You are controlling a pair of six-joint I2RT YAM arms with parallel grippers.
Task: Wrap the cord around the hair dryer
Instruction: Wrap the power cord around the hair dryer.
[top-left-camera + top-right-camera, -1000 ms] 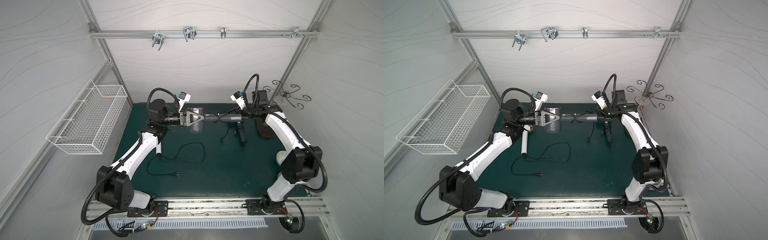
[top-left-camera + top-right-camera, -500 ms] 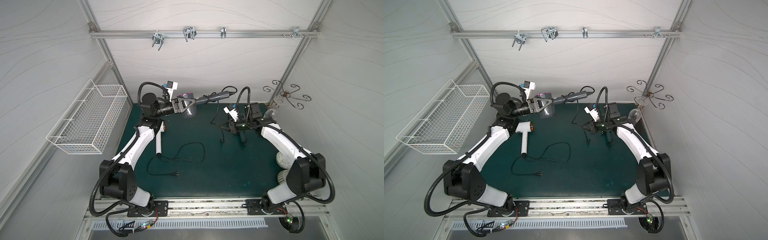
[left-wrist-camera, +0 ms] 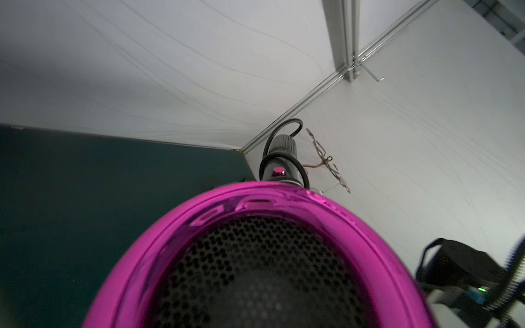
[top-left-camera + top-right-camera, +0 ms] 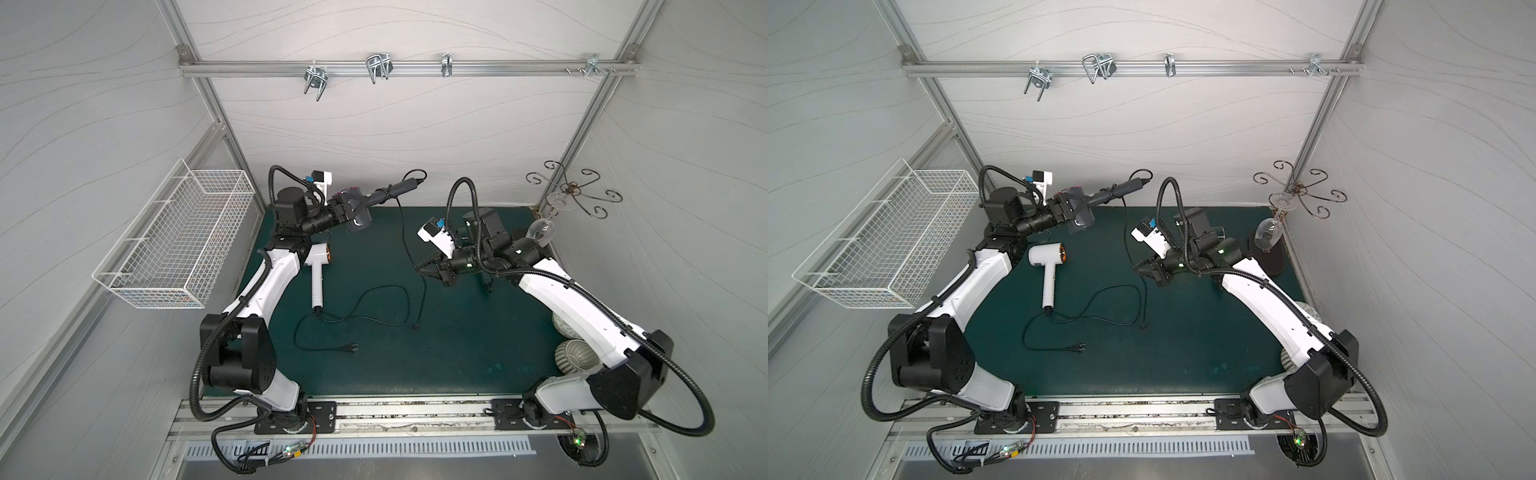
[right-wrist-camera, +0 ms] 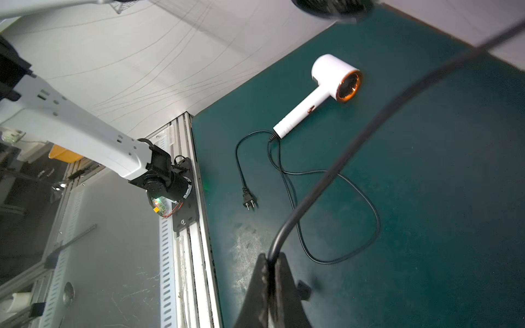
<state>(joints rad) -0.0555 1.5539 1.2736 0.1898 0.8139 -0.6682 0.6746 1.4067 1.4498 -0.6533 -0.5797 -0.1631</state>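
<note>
While the hair dryer (image 3: 261, 204) partly hides the left gripper (image 4: 345, 208) clasping it, the right gripper (image 5: 271, 264) pinches its blurred cord (image 5: 392, 105).

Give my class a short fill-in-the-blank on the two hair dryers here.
1. The left gripper holds the grey hair dryer, and the right gripper is shut on its ____.
2. The second hair dryer, lying on the mat, is ____.
3. Its loose lead ends in a ____ on the mat.
Missing: cord; white; plug.
</note>
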